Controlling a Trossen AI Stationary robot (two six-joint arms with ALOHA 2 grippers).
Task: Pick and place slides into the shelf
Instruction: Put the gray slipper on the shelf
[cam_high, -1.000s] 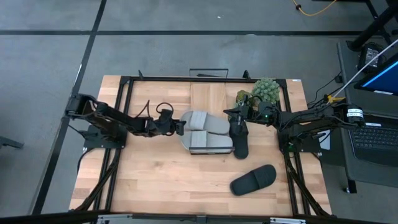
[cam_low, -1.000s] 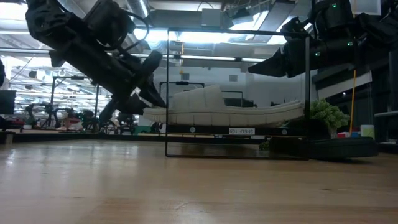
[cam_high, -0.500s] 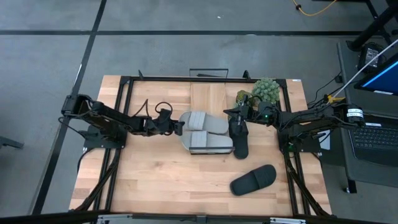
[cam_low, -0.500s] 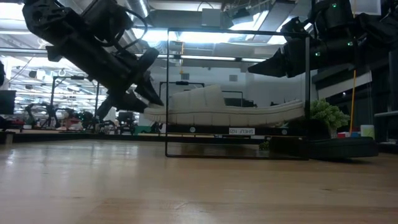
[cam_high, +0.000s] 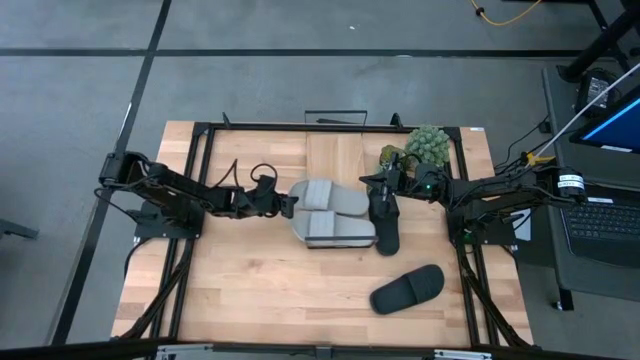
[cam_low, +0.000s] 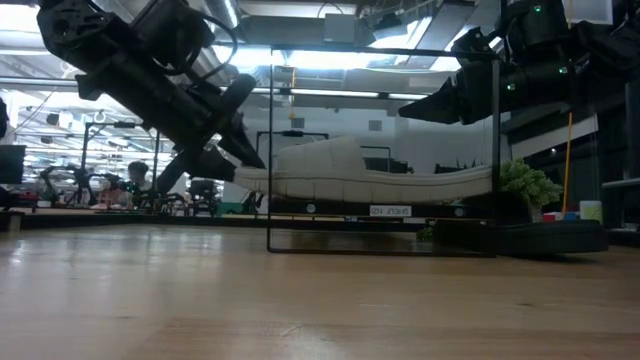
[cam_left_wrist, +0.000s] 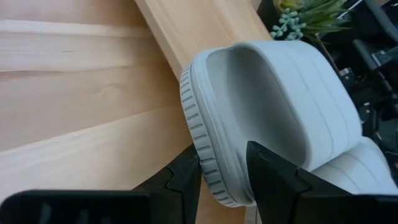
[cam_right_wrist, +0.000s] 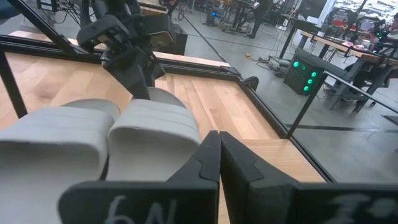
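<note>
Pinching a grey slide's 9 o'clock rim on the shelf, the left gripper is nearest; right gripper jaws are pressed together above a black slide, long axis 12-to-6.

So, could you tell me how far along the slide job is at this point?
Done: two grey slides rest on the shelf. In hand: the left end effector grips one grey slide's rim. The shut right end effector sits over a black slide beside them, though I cannot tell whether that one is seated. Left: the second black slide lies on the table.
</note>
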